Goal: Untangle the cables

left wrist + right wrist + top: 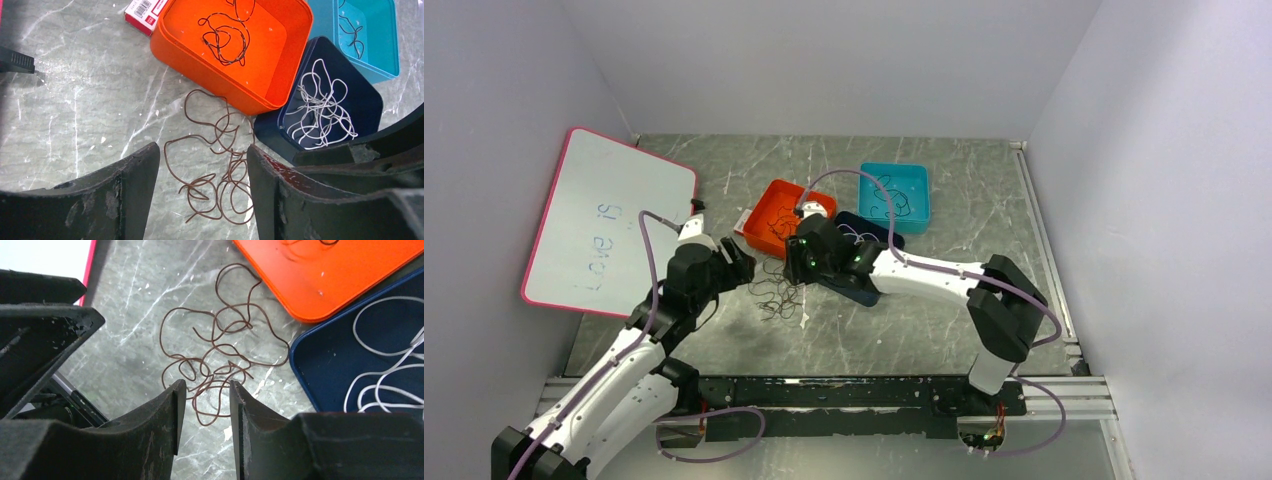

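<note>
A tangle of thin brown cable (227, 172) lies in loose loops on the marbled table, in front of three trays. My left gripper (202, 147) hovers over it, open wide, with the loops on the table between its fingers. From the other side my right gripper (207, 383) stands open with a narrower gap, and the tangle's (215, 365) near loops show between its tips. Nothing is clamped. A black cable (226, 36) lies in the orange tray (200, 60), a white cable (320, 107) in the navy tray (272, 132), and another black cable (352, 35) in the teal tray (385, 70).
A pink-rimmed whiteboard (609, 225) leans at the left wall. A small red-and-white box (145, 12) sits beside the orange tray. The two grippers (742, 262) (796, 262) face each other closely over the tangle (776, 297). Grey walls enclose the table.
</note>
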`<state>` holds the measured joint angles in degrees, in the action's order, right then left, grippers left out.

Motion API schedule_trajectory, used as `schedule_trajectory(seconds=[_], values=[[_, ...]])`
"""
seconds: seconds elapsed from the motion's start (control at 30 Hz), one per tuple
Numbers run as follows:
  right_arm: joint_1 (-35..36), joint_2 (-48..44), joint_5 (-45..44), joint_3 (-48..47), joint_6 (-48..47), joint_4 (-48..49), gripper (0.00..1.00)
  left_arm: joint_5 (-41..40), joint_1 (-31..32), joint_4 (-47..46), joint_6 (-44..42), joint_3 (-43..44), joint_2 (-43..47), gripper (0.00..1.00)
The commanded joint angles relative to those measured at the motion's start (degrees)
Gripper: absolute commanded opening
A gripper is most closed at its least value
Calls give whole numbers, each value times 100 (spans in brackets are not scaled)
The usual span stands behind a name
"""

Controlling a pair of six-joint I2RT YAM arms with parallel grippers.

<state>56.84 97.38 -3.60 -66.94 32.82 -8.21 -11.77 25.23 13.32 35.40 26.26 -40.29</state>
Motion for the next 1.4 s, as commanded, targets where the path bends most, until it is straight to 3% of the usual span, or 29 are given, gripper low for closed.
schedule_trajectory(seconds=[0.0,0.2,0.43,0.77,1.37], values=[[255,0,-474,-78,187,-222,41,-96,-10,61,10,168,46,68],[700,49,-1013,169,527,-548,43,-20,-14,-75,7,129,-59,66],[995,-119,-1647,852,1273,138,47,122,-10,-174,-49,99,-58,66],[1014,-24,-1428,1281,1728,1098,50,265,-10,-208,-153,174,-150,63],[994,630,-1238,1041,1833,1216,41,211,-10,-113,-191,263,-123,61]])
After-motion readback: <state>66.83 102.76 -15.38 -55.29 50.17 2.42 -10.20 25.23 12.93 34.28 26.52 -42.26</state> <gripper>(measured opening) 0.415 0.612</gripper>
